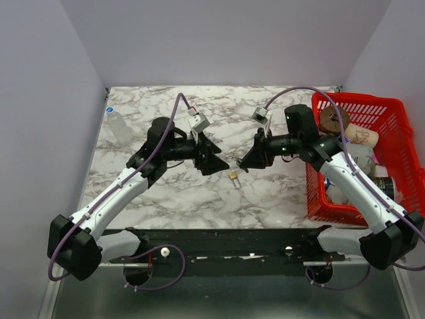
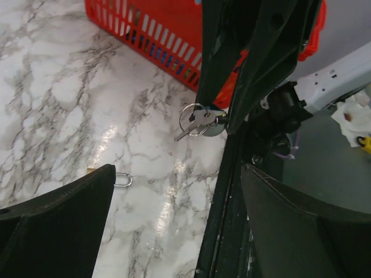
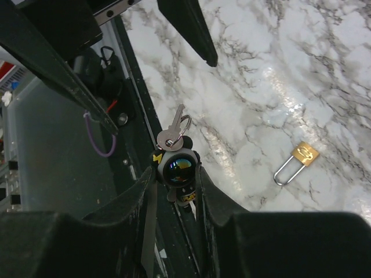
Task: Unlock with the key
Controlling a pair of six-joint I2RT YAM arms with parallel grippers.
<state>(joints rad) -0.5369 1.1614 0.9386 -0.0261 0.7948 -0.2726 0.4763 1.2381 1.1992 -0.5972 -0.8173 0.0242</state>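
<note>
The key (image 3: 170, 137) is in hand, but the lock is not. The right gripper (image 3: 177, 174) is clamped on a dark round fob (image 3: 178, 168) at the lower middle of its wrist view. The key and its ring stick up from the fob, free of the fingers. The padlock (image 3: 304, 153), brass with its shackle closed, lies flat on the marble table (image 1: 166, 193) at the right of that view. In the top view it sits just below and between the two grippers, and nothing touches it.

The left gripper (image 2: 177, 174) is spread wide and holds nothing. One of its fingers partly covers the padlock at the lower left of its own view.

Next, I judge, the left gripper must close on the key held up by the right gripper, to take it. I cannot make out which way the keyhole faces now. The key hangs from a ring, so it may swing rather than push in.

A red basket (image 1: 362, 98) of odds and ends stands at the right. What looks like a clear bottle (image 1: 118, 126) stands at the far left. Both are well apart from the work.
</note>
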